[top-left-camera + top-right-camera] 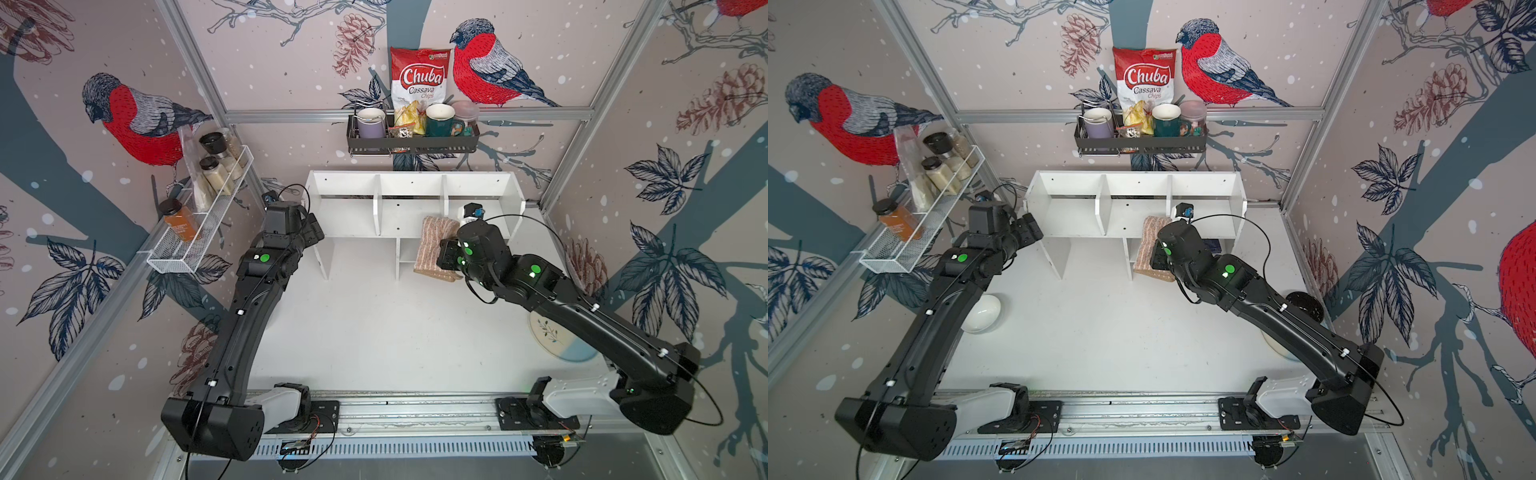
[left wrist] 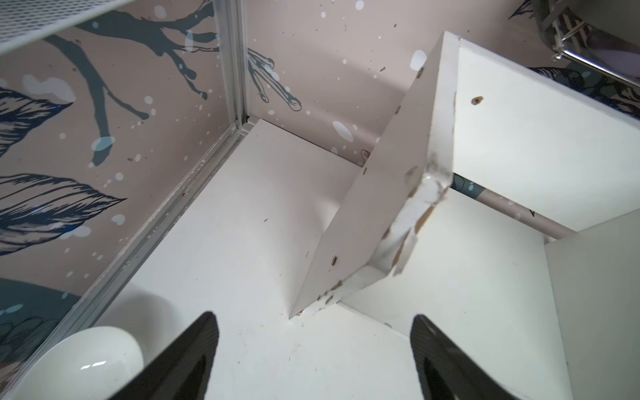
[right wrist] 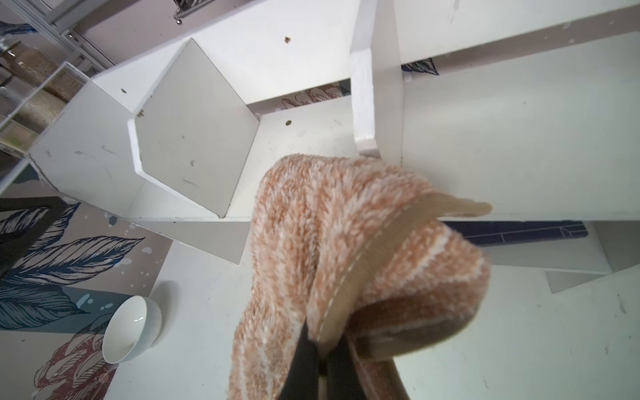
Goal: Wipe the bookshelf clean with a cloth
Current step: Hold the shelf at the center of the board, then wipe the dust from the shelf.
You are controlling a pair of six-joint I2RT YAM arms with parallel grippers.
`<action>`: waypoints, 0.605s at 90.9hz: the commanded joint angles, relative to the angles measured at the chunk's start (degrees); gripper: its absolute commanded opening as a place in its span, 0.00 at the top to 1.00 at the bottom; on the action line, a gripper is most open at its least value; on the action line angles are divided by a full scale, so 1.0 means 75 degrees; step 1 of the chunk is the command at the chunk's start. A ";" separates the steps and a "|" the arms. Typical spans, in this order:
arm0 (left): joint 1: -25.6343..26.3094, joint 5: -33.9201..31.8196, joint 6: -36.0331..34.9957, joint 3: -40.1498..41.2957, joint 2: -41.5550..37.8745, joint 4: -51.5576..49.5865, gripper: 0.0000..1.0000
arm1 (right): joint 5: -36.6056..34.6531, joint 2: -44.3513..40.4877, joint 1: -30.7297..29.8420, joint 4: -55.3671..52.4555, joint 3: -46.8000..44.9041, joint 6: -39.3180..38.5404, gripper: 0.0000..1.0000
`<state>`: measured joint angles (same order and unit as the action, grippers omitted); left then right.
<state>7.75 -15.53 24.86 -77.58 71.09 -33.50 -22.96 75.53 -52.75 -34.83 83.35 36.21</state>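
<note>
White wood bookshelf (image 1: 409, 214) at the back of the table (image 1: 374, 332), 3 upper bays, left end chipped w/ bare board showing. Red-and-white bag (image 1: 419, 79) in the black rack (image 1: 411, 143) above reads "Chuba Cassava Chips". Fuzzy tan striped cloth (image 1: 434, 245) hangs against the shelf's front edge, by the right divider. Right claw (image 3: 322, 349) pinches its stitched hem, arm stretched fwd. Left claw (image 2: 313, 317) spread wide, empty, near the shelf's left end.
</note>
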 commanded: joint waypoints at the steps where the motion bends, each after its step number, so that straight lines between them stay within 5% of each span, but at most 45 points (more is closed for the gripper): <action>1: -0.0040 0.0388 -0.0438 0.0098 0.0159 0.0930 0.15 | -0.0439 -0.0047 -0.0194 -0.0349 -0.0109 -0.0292 1.00; 22: -0.0089 0.0717 -0.0649 0.0538 0.0563 0.1834 0.27 | -0.0894 0.0054 -0.0941 0.1526 -0.2170 -0.0206 1.00; 55: -0.0119 0.1114 -0.0567 0.1034 0.0799 0.2668 0.58 | -0.0336 0.2153 -0.0320 0.2737 -0.0526 -0.0887 1.00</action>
<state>7.05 -8.45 20.97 -70.59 77.10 -17.74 -26.57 88.90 -56.29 -18.96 78.50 30.09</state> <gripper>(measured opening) 0.450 0.049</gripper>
